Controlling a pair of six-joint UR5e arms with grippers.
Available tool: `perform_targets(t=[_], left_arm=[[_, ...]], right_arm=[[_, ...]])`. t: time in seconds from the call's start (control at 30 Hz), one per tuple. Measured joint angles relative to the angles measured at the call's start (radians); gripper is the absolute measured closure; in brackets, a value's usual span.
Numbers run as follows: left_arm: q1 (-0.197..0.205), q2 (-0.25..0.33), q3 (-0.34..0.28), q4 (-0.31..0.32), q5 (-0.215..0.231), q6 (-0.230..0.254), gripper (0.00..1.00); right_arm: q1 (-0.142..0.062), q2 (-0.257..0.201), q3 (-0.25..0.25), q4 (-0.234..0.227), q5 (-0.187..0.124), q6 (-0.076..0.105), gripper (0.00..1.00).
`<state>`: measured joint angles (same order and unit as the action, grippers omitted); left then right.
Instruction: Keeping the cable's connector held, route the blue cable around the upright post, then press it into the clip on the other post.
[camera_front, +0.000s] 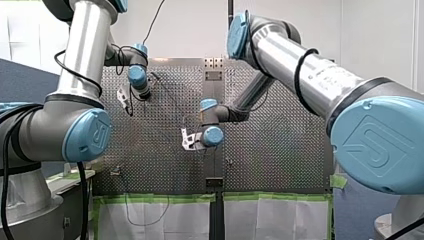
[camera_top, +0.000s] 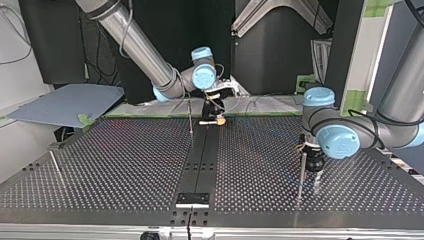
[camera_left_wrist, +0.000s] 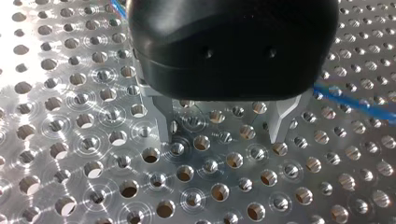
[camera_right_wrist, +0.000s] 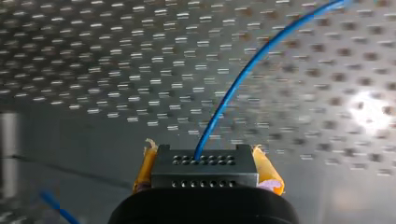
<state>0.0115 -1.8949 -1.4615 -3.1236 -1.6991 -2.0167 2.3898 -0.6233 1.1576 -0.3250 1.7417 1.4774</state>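
My right gripper (camera_right_wrist: 205, 164) is clamping the black connector (camera_right_wrist: 204, 175) between its yellow pads, near the table's (camera_top: 125, 165) far edge in the top view. The blue cable (camera_right_wrist: 243, 77) is arching away ahead of it. My left gripper (camera_left_wrist: 222, 135) is hovering low over the table, fingers apart and gripping nothing. Only the top view is showing the upright post (camera_top: 302, 172) just beside it.

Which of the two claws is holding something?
My right claw: its yellow pads clamp the black connector of the blue cable. My left claw is open and empty.
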Motion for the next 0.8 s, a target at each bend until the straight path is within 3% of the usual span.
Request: perform_targets(t=[0.37, 0.8], left_arm=[[-0.010, 0.000, 0.000, -0.005, -0.017, 0.011, 0.02], [-0.009, 0.000, 0.000, -0.002, -0.015, 0.008, 0.02]], right_arm=[[0.008, 0.084, 0.019, -0.007, 0.021, 0.000, 1.00], [-0.003, 0.166, 0.056, -0.063, 0.024, 0.003, 1.00]])
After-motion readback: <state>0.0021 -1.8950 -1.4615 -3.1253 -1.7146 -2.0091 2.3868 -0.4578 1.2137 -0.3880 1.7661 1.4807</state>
